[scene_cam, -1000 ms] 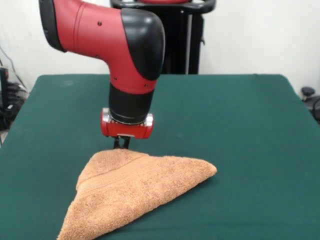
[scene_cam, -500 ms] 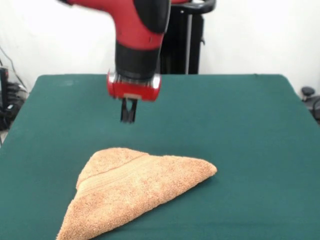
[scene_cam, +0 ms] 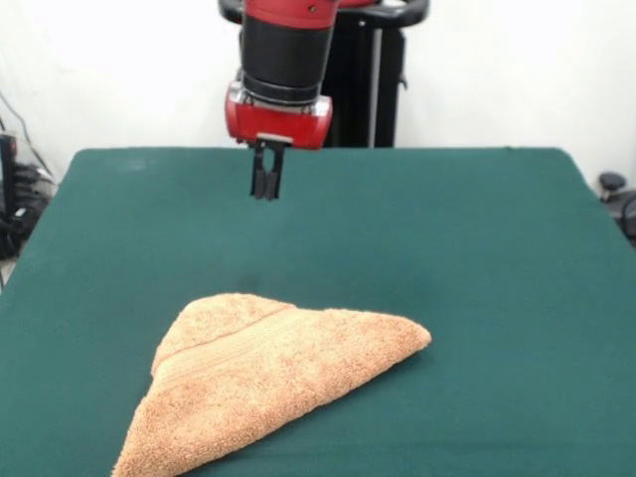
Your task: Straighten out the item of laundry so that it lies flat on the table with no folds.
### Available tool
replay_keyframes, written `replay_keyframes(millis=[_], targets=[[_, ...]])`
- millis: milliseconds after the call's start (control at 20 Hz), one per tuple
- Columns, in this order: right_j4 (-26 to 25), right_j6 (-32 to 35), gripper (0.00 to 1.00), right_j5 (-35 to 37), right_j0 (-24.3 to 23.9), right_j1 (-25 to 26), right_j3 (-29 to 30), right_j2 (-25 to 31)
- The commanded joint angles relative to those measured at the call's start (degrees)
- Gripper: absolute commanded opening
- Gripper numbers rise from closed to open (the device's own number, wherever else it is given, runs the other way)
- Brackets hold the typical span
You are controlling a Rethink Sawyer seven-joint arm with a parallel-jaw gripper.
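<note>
The table (scene_cam: 477, 258) was this big dark green thing taking up nearly the whole front view, and the towel (scene_cam: 263, 373) sat on it toward the near edge, a bit left of the middle. It was folded over into a rough triangle, doubled up with one point sticking out to the right and a woven band running across the top layer, so it definitely wasn't flat. The red and black arm (scene_cam: 285, 60) hung well behind the towel, above the table and clear of it. The hand (scene_cam: 265, 184) was empty, its two dark fingers pressed close together, pointing straight down, touching nothing.
</note>
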Motion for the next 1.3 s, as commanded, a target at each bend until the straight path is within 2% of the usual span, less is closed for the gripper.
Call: replay_keyframes(millis=[50, 550, 950, 1300], targets=[[3.5, 13.3, 0.00, -4.1, -0.3, 4.1, 2.8, 4.7], [6.3, 12.0, 0.00, -5.4, -0.6, 11.9, -7.4, 5.3], [8.9, 12.0, 0.00, -2.7, 1.5, 15.5, -14.4, 3.8], [10.6, 10.5, 0.00, 0.7, 0.9, 17.0, -18.6, 4.3]])
